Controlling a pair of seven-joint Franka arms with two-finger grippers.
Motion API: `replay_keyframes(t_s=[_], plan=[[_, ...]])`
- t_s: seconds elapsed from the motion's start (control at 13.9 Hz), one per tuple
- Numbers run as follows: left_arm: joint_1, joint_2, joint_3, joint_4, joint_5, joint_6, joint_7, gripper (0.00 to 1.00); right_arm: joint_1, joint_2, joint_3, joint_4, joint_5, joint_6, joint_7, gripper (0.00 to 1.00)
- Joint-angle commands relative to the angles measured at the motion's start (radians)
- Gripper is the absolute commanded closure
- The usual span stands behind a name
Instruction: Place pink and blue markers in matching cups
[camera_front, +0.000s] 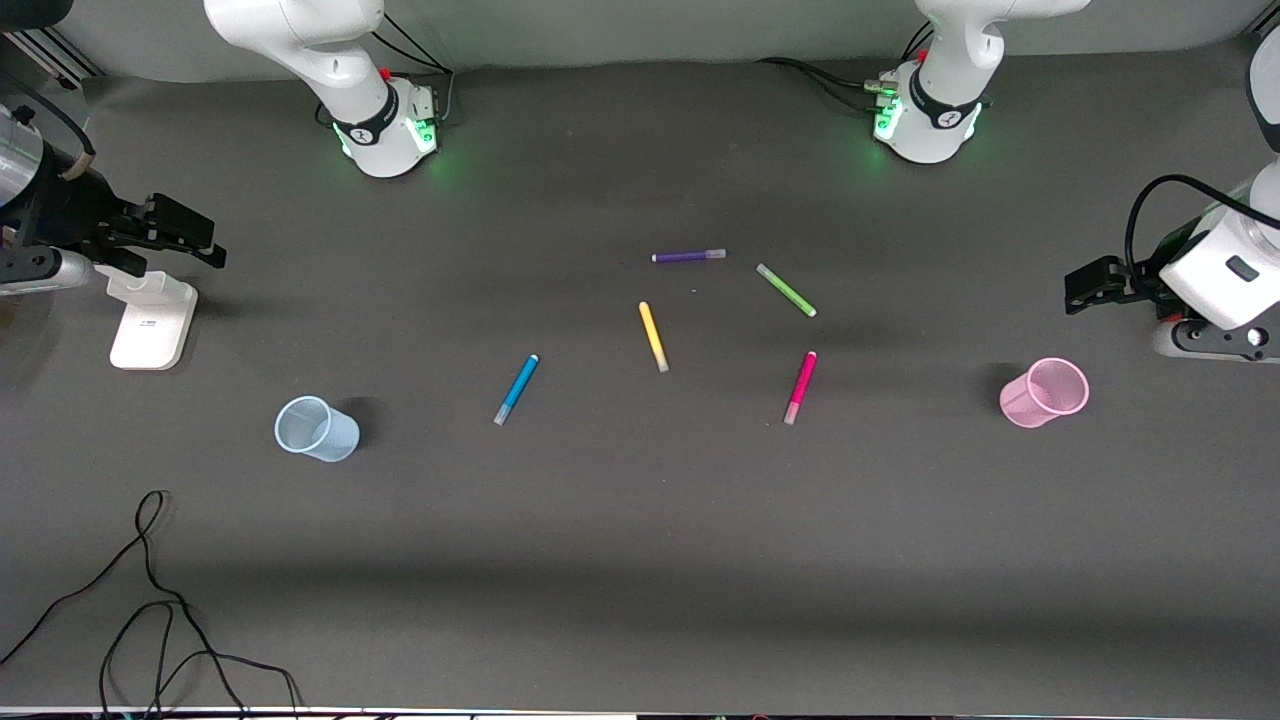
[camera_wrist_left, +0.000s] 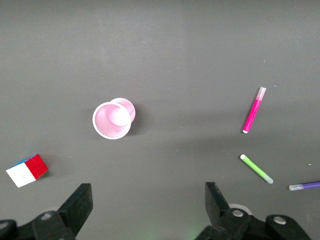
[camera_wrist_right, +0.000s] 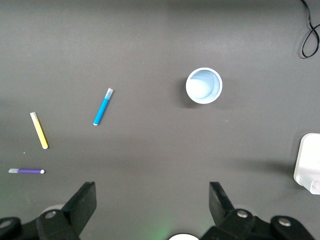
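Altogether: five pens and two cups lie on the grey surface (camera_front: 640, 560), none in contact.
Pens, counted: one blue marker (camera_front: 516, 389), one pink marker (camera_front: 800, 387), one yellow pen (camera_front: 653, 336), one green pen (camera_front: 786, 290), one purple pen (camera_front: 689, 256).
Blue marker: lying flat, at about 8 o'clock from the yellow pen, paler end nearer the front camera.
Pink marker: lying flat, at about 4 o'clock from the yellow pen and 6 o'clock from the green pen.
Cups, counted: one blue cup (camera_front: 317, 429) upright toward the right arm's end; one pink cup (camera_front: 1044, 392) upright toward the left arm's end.
Blue cup: at about 8 o'clock from the blue marker, well apart.
Pink cup: at 3 o'clock from the pink marker, well apart.
Left gripper (camera_wrist_left: 147, 202): waits above the surface near the pink cup, fingers wide and holding nothing.
Right gripper (camera_wrist_right: 150, 202): waits above the surface near the blue cup, fingers wide and holding nothing.
Other things: one colour cube (camera_wrist_left: 27, 169) near the pink cup; one white stand (camera_front: 153, 319); one loose black cable (camera_front: 150, 620).
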Motion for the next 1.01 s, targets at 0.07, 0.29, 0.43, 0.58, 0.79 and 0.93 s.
replay_keyframes(t_s=[0.07, 0.29, 0.43, 0.58, 0.79, 0.93], plan=[[-0.014, 0.009, 0.015, 0.029, -0.007, -0.026, 0.015, 0.0, 0.006, 0.017, -0.007, 0.03, -0.021, -0.022, -0.015, 0.0], [-0.016, 0.009, 0.015, 0.029, -0.007, -0.024, 0.015, 0.0, -0.011, 0.022, -0.005, 0.034, -0.021, -0.023, -0.024, 0.0], [-0.017, 0.018, 0.015, 0.034, -0.007, -0.022, 0.015, 0.0, -0.009, 0.025, -0.005, 0.033, -0.021, -0.033, -0.015, 0.0], [-0.028, 0.019, 0.012, 0.034, -0.007, -0.015, 0.013, 0.0, -0.009, 0.049, -0.007, 0.037, -0.02, -0.036, -0.006, 0.0], [-0.037, 0.022, -0.025, 0.034, -0.007, -0.009, 0.01, 0.0, -0.002, 0.105, -0.007, 0.099, -0.02, -0.077, 0.071, 0.0], [-0.036, 0.022, -0.097, 0.032, -0.006, -0.013, 0.013, 0.0, -0.002, 0.115, -0.005, 0.122, -0.009, -0.106, 0.094, 0.0]])
